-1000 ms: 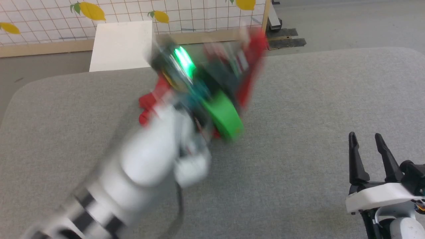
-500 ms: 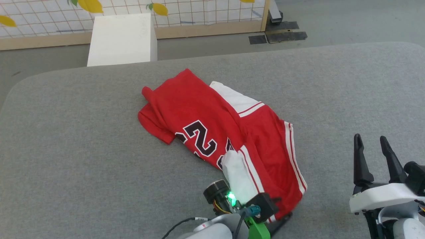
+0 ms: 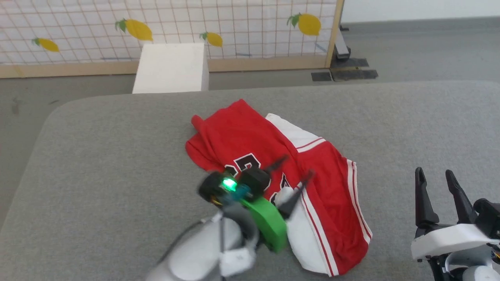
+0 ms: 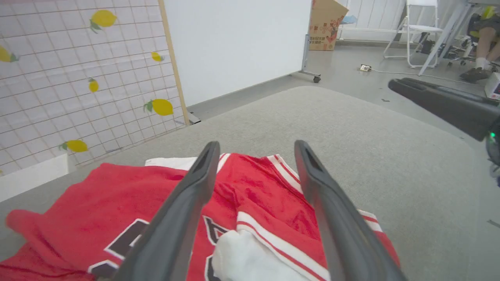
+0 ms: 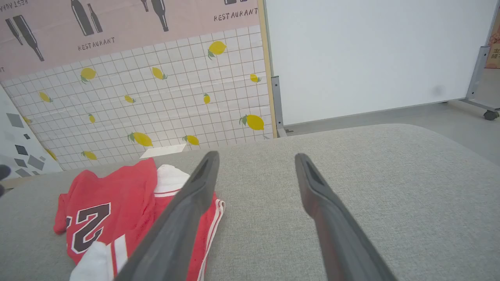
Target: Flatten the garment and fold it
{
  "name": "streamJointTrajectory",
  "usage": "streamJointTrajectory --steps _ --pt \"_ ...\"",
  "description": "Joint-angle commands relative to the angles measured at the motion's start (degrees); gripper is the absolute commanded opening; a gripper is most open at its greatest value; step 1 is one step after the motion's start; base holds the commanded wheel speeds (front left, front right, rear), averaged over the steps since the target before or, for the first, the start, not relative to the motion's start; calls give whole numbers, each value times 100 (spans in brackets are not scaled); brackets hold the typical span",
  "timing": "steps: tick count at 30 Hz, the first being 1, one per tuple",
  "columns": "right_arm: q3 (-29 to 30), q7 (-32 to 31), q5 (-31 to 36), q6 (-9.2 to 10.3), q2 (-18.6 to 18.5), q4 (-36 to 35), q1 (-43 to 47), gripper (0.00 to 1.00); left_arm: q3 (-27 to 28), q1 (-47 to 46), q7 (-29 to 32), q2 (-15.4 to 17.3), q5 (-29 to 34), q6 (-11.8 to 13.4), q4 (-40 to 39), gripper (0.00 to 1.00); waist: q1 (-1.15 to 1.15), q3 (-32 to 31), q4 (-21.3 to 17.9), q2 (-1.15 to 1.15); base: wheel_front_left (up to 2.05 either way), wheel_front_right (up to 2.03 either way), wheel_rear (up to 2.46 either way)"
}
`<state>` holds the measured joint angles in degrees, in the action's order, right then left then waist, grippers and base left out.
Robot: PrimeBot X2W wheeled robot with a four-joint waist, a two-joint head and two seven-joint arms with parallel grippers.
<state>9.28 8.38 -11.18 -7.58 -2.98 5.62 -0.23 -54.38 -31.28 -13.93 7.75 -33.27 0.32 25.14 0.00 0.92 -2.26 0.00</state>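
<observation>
my left claw point(image 3: 297, 166) hangs spread and empty over the garment point(image 3: 242, 136), which lies rumpled and doubled over on the table point(image 3: 117, 156), my right claw point(image 3: 434, 171) spread and well apart, so flattening looks barely begun and folding is not yet started.

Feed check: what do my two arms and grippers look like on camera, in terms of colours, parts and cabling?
Both grippers have two long, dark, tapering fingers. The left gripper joins a bright green wrist bracket, next to black housings with a lit green lamp. Its forearm is pale grey-white, with what looks like a thin grey cable alongside. The right gripper rises from a white base.
</observation>
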Motion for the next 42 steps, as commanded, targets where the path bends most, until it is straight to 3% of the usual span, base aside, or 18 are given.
streamJointTrajectory --steps 1,9,16,21,25,30,36,42 --pt "-47 38 -57 9 10 -58 79 100 221 1 -57 184 -64 168 -117 100 0 -139 148 0 0 0 0" --pt "-362 141 -119 9 10 -285 301 100 1539 892 -105 761 82 1004 -962 100 0 -208 294 0 0 0 0" --pt "-624 196 -38 9 10 -362 467 100 2141 2057 -106 861 329 1299 -1223 100 0 -171 315 0 0 0 0" --pt "-593 195 -17 9 10 -312 502 100 2037 2440 -67 779 255 1186 -1135 100 0 -93 328 0 0 0 0" --pt "-516 139 18 9 10 -258 483 100 1739 2281 398 757 293 1021 -1213 100 0 4 342 0 0 0 0" --pt "-490 95 67 9 10 -274 379 100 1196 1701 1555 686 335 650 -1489 100 0 223 304 0 0 0 0" --pt "-536 69 107 9 11 -312 275 100 742 1066 3252 422 -73 249 -1514 100 0 482 150 0 0 0 0" --pt "-592 75 98 9 11 -291 151 100 651 620 4239 170 -362 281 -1116 100 0 724 -84 0 0 0 0"
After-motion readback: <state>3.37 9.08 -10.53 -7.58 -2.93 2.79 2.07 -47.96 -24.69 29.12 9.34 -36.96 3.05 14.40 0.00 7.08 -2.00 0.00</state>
